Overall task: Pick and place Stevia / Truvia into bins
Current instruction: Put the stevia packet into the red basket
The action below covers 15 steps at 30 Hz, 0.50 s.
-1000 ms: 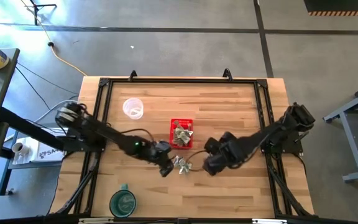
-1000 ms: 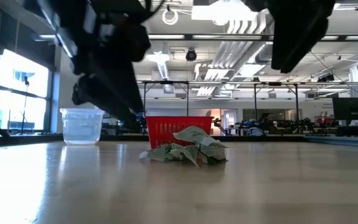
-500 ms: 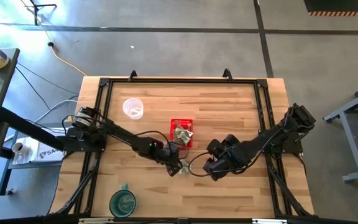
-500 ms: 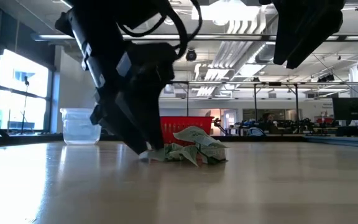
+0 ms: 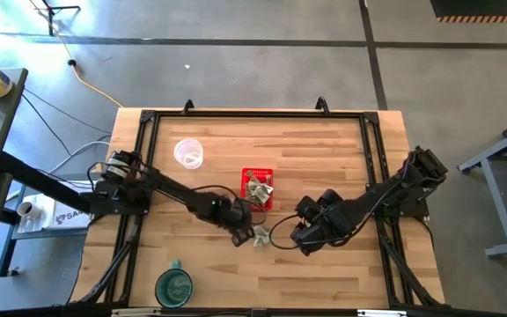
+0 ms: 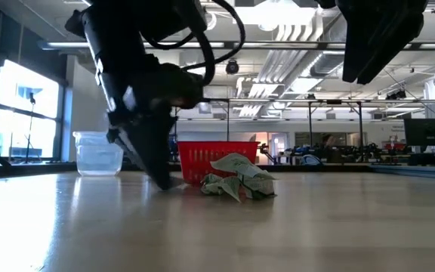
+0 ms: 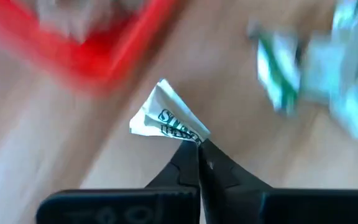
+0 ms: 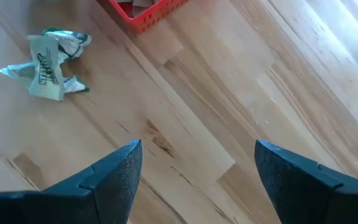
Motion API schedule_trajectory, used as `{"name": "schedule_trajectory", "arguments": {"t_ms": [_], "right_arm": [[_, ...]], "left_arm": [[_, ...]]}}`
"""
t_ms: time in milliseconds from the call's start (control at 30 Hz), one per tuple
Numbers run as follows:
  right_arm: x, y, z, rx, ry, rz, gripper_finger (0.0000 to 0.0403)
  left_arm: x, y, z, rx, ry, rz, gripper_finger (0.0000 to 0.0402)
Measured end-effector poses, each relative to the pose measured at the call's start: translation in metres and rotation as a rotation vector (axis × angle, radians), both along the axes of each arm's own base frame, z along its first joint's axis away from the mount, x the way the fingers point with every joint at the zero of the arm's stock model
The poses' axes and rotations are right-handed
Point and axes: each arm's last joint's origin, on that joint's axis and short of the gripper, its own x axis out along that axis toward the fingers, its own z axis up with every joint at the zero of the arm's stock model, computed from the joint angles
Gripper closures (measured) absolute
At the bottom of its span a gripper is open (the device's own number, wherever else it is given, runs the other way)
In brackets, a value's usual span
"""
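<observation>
The left gripper (image 7: 197,144) has its fingers pressed together on the corner of one sachet (image 7: 165,119), a folded white packet with dark print, which sticks out beyond the fingertips. In the high view this gripper (image 5: 238,233) sits just short of the basket (image 5: 257,189), on the side away from the table's far edge, and in the low view it reaches down close to the tabletop in front of the basket (image 6: 217,160). The pile (image 5: 260,234) of remaining sachets lies on the table (image 5: 324,150) just beside the left gripper, near the basket but outside it; the low view shows the pile (image 6: 238,180) as a crumpled green and white heap. More sachets already lie inside the basket. The right gripper (image 8: 194,171) hangs above bare wood with its fingers spread wide and nothing between them; it is on the pile's other side from the left gripper, near the pile. Judgement: the step in hand is the pick of a single sachet, with the grasp apparently made and the carry not yet done. The next move calls for a lift clear of the table, a short travel over the basket's near wall, and a release above its opening. The hold is on one corner only, so the sachet may slip or swing.
</observation>
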Motion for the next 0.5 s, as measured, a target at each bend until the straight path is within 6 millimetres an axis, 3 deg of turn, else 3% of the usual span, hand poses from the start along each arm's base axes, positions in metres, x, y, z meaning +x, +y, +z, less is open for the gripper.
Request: {"name": "schedule_trajectory", "arguments": {"t_ms": [100, 167, 233, 400, 500], "right_arm": [[-0.001, 0.0, 0.0, -0.015, 0.004, 0.004, 0.0102], [-0.002, 0.0, 0.0, -0.019, 0.008, 0.008, 0.0102], [-0.003, 0.002, 0.0, -0.016, 0.018, 0.018, 0.0102], [-0.011, 0.017, 0.0, 0.011, 0.025, 0.062, 0.0102], [-0.014, 0.027, -0.001, 0.046, 0.007, 0.079, 0.0102]], "left_arm": [[-0.007, -0.012, 0.02, -0.158, 0.034, -0.106, 0.0366], [-0.007, -0.021, 0.053, -0.202, -0.077, -0.165, 0.0368], [-0.01, -0.02, 0.084, -0.137, -0.183, -0.181, 0.0373], [0.0, 0.026, 0.112, 0.13, -0.272, -0.063, 0.0373], [0.01, 0.055, 0.11, 0.18, -0.274, -0.042, 0.0352]]}}
